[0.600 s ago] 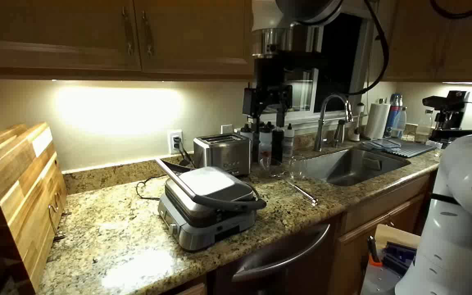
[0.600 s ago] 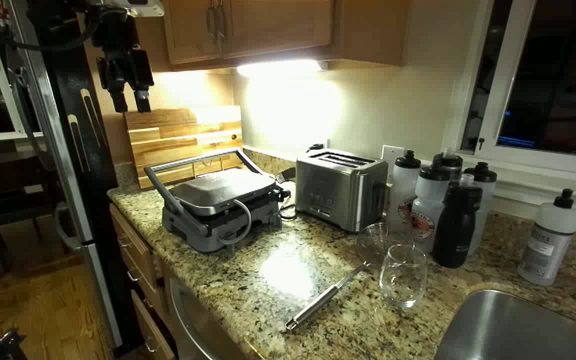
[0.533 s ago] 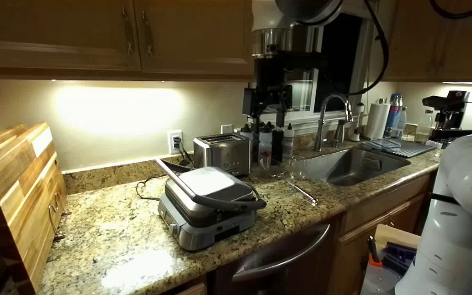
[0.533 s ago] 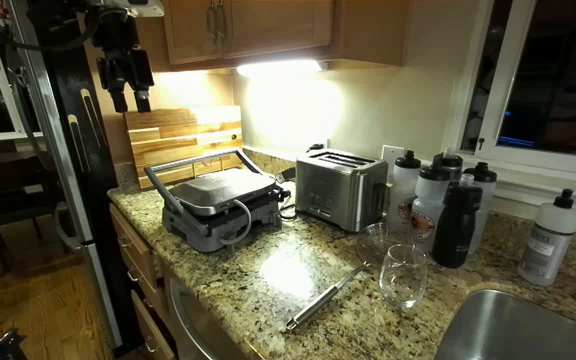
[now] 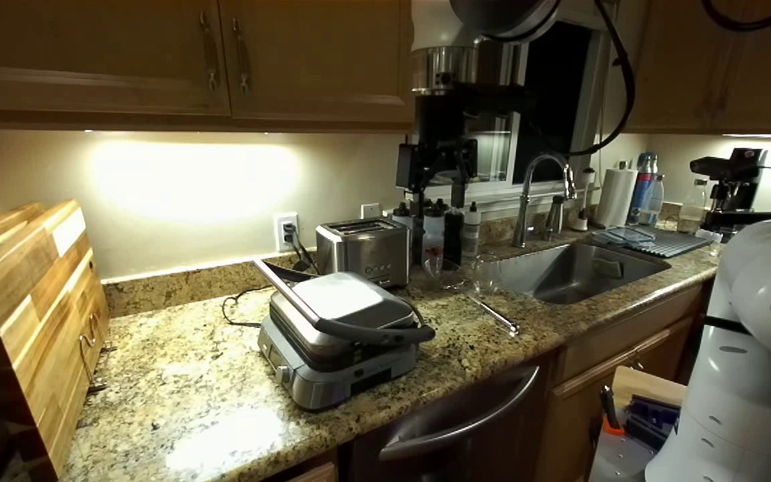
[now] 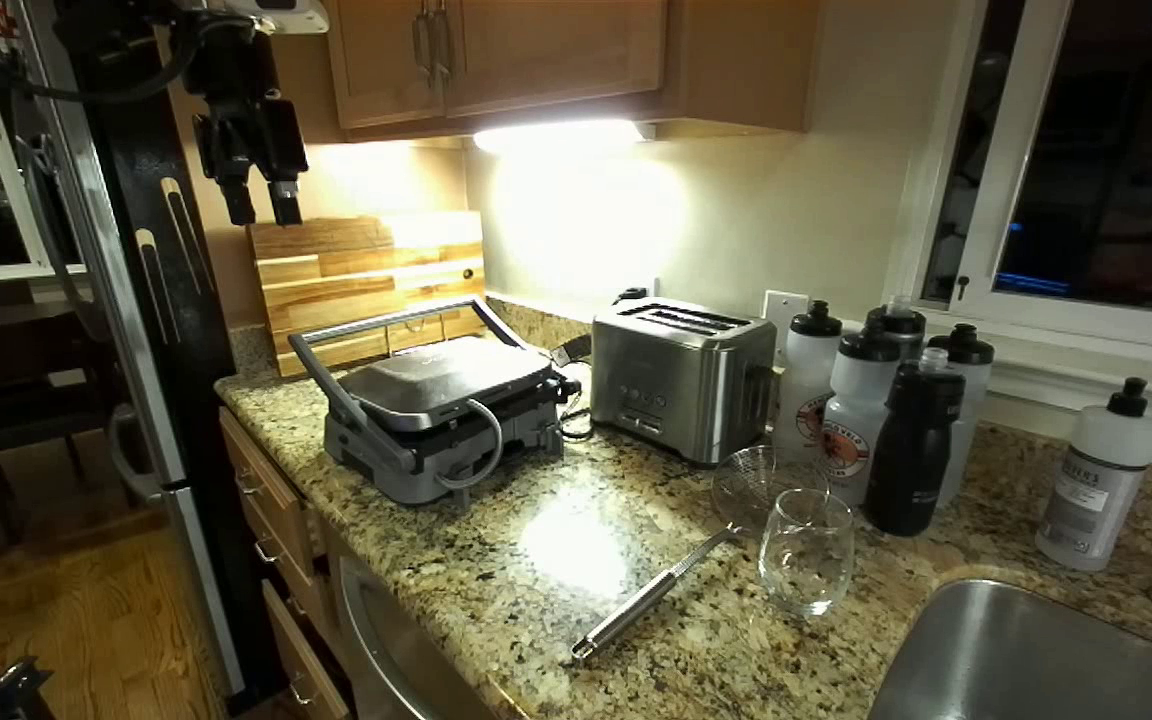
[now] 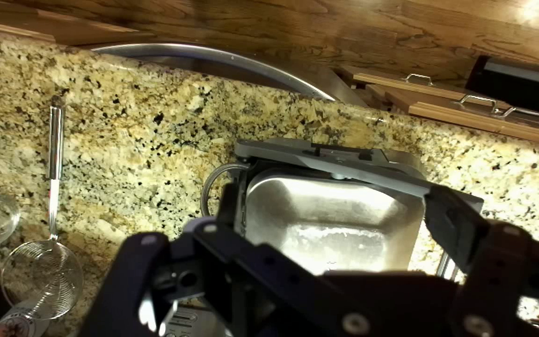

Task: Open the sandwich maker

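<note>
I am in a kitchen: along the wall (image 5: 191, 187) run a speckled stone table (image 5: 178, 368), wooden cabinets (image 6: 546, 60) above it and drawers (image 6: 271, 510) below. A steel sink (image 6: 1026, 660) with an arched faucet (image 5: 524, 201) sits near a window (image 6: 1116, 180). Around me I see a sandwich maker (image 6: 448, 380), a toaster (image 6: 671, 385), a long-handled strainer (image 6: 658, 589), wooden boards (image 6: 366, 280) on edge and a roll of paper towels (image 5: 616, 197).

The speckled stone counter (image 6: 496, 560) carries the sandwich maker (image 6: 436, 385), toaster (image 6: 681, 385), strainer (image 6: 671, 575), glass (image 6: 806, 560) and bottles (image 6: 911, 450)

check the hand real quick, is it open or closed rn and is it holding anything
Hand: open, holding nothing.
</note>
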`<state>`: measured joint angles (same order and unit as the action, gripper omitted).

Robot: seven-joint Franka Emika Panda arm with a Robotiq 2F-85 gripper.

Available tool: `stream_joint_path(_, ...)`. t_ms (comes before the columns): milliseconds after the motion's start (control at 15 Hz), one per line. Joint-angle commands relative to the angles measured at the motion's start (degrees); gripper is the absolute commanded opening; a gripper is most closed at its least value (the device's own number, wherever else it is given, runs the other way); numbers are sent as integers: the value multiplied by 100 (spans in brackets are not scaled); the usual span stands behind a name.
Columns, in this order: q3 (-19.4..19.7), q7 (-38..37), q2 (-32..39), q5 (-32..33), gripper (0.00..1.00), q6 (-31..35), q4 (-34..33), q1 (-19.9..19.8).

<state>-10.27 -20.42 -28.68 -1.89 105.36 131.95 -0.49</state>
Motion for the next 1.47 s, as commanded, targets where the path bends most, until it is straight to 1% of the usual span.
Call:
stream_joint_path(0,58,-27,10,32,100,-17,-16,70)
stream_joint_path(733,60,-26,40,14,100,6,-41,75)
stream_joint_path(867,95,76,200,-40,100,115,-175,98)
stream_joint_path(1000,179,270,429,-160,100,371,-340,131)
stream_joint_path(1200,263,604,915,-225,100,743,-684,168)
stream_joint_path(1400,311,798,1465,-275,100,827,-1086,185)
